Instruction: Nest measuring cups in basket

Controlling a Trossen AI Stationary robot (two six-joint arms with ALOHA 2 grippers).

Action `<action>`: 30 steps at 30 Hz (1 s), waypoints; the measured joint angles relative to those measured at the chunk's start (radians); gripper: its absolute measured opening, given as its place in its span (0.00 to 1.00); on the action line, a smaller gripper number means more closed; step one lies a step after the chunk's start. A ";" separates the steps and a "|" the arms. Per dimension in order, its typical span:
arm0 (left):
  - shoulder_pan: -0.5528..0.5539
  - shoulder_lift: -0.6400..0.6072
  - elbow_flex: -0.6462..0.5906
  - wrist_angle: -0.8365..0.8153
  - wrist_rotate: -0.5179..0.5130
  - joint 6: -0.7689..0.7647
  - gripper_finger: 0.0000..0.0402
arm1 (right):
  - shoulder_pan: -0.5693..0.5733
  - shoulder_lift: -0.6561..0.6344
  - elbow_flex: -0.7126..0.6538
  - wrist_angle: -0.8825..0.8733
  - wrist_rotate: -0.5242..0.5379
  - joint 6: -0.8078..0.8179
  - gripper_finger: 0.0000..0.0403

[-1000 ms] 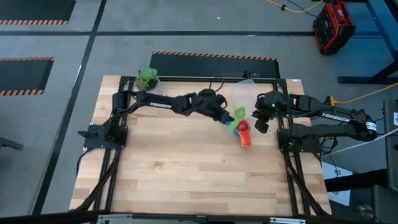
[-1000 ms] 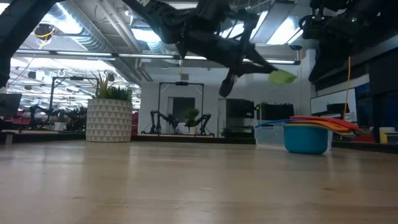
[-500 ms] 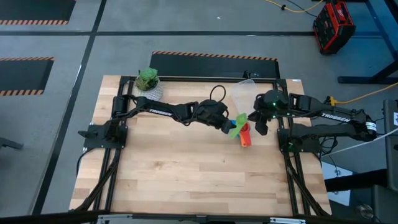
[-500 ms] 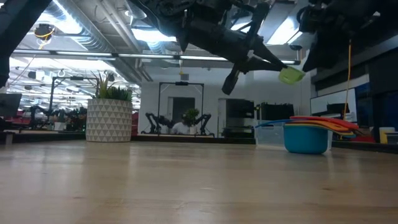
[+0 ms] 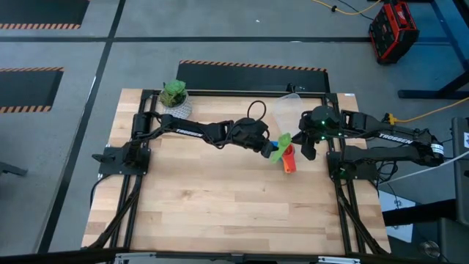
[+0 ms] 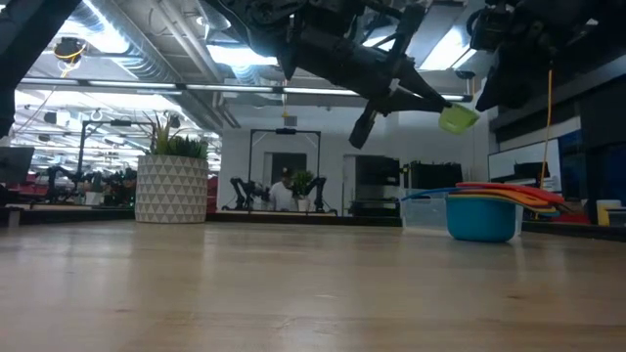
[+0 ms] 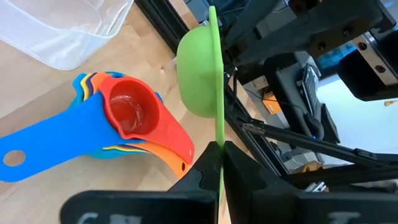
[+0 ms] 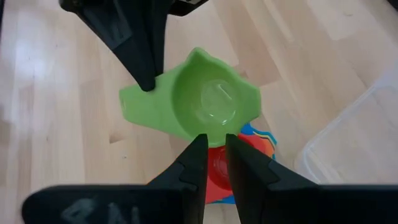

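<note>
Left end effector (image 7: 219, 152) pinches the green measuring cup (image 8: 198, 102) by its flat handle, aloft over the nested stack (image 5: 287, 156) at the counter's (image 5: 220, 205) three o'clock, right end effector (image 8: 212, 144) nearing its rim — light, stiff, likely slippery plastic, safest held at handle or rim.

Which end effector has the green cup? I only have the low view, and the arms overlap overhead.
Observer: The left end effector grips the green cup by its handle.
Operator: And the right one?
Observer: The right end effector is nearing that cup's rim, so only the left arm holds it.
Operator: Are the other cups in the basket?
Observer: No. The stack stands on the table beside the clear basket.
</note>
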 joint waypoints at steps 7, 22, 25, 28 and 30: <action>-0.007 0.000 0.000 0.002 0.000 0.000 0.00 | 0.000 0.000 0.000 0.000 0.055 0.002 0.15; -0.013 0.000 0.000 0.041 -0.003 0.000 0.00 | 0.000 0.053 0.001 0.046 0.055 0.004 0.15; -0.013 0.001 0.000 0.040 -0.002 0.000 0.00 | 0.000 0.072 0.001 0.046 0.055 0.004 0.15; -0.013 0.001 0.000 0.040 -0.002 0.000 0.00 | 0.000 0.085 0.001 0.047 0.055 0.003 0.15; -0.013 0.001 0.000 0.040 -0.002 0.000 0.00 | 0.000 0.088 0.001 0.048 0.055 0.003 0.15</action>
